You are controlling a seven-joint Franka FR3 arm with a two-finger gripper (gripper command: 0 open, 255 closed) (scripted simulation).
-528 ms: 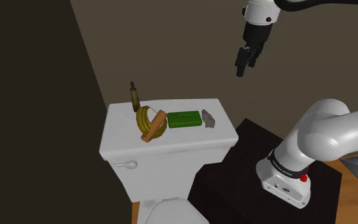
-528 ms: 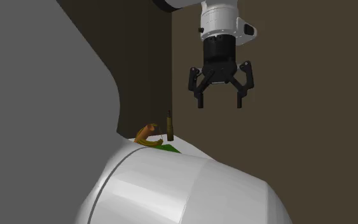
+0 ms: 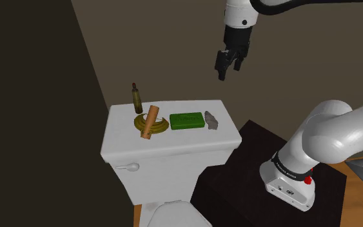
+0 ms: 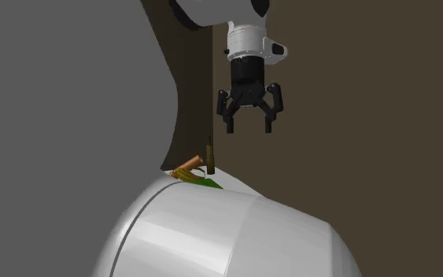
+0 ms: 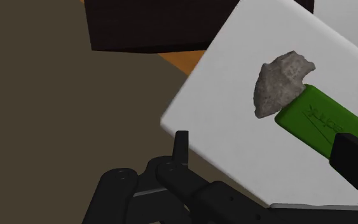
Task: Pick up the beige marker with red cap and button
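Big white robot arm (image 3: 331, 138) is reaching up over the white toilet tank lid (image 3: 118, 142), so honestly this one's barely started. The black two-finger gripper (image 4: 249, 126) hangs high above the lid's right side, fingers spread wide, nothing in them. On the lid: a flat green rectangular block (image 3: 186, 120), a yellow banana (image 3: 161, 126) with a brown cylinder (image 3: 151, 121) lying across it, and a small grey rock (image 3: 211, 120). The slim beige marker with the red cap (image 3: 136, 99) stands upright at the far left corner, just beyond the banana, untouched. I'd say what's left is everything: swing left, drop down, pinch it, lift.
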